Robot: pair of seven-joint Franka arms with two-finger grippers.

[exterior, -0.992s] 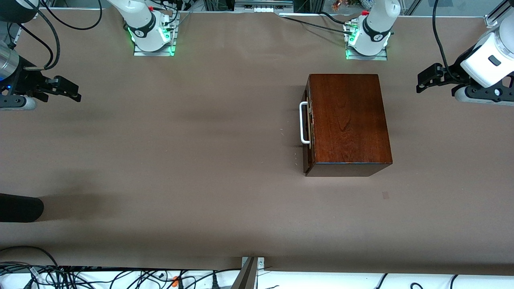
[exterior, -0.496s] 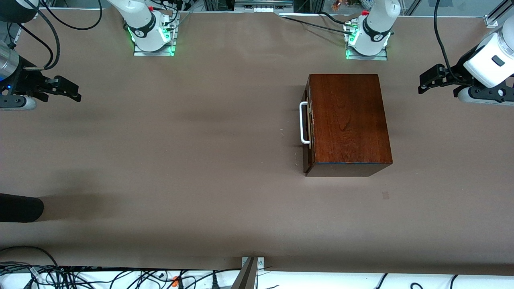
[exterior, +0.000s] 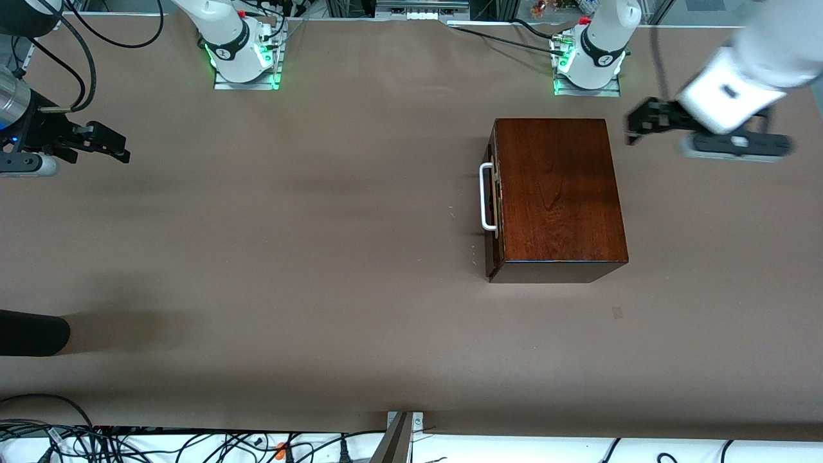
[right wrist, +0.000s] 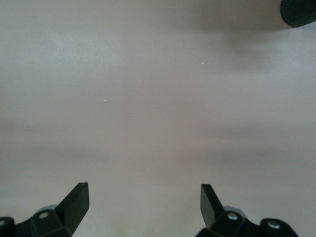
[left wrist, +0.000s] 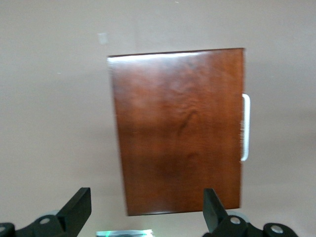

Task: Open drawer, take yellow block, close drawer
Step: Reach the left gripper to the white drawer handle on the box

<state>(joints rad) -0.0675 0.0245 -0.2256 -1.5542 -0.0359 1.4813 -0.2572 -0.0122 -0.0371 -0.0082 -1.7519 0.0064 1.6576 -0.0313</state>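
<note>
Nothing done yet: drawer (exterior: 492, 206) looks shut, block presumably inside. Left gripper (exterior: 636, 127) spread near the box (exterior: 558, 193); right gripper (exterior: 116, 146) spread, waiting over bare bench (exterior: 289, 257).

Brown table (exterior: 321, 257); black cylinder (exterior: 32, 332) at right arm's end; cables (exterior: 128, 444) along near edge.

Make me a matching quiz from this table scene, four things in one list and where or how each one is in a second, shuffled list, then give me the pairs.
Things:
1. drawer
2. handle
3. left hand
4. right hand

States:
A. open, waiting over bare table at the right arm's end
B. white bar on the box's front, facing the right arm's end
C. shut, flush in the dark wooden box
D. open, in the air beside the box's corner nearest the left arm's base

Pairs: 1-C, 2-B, 3-D, 4-A
</note>
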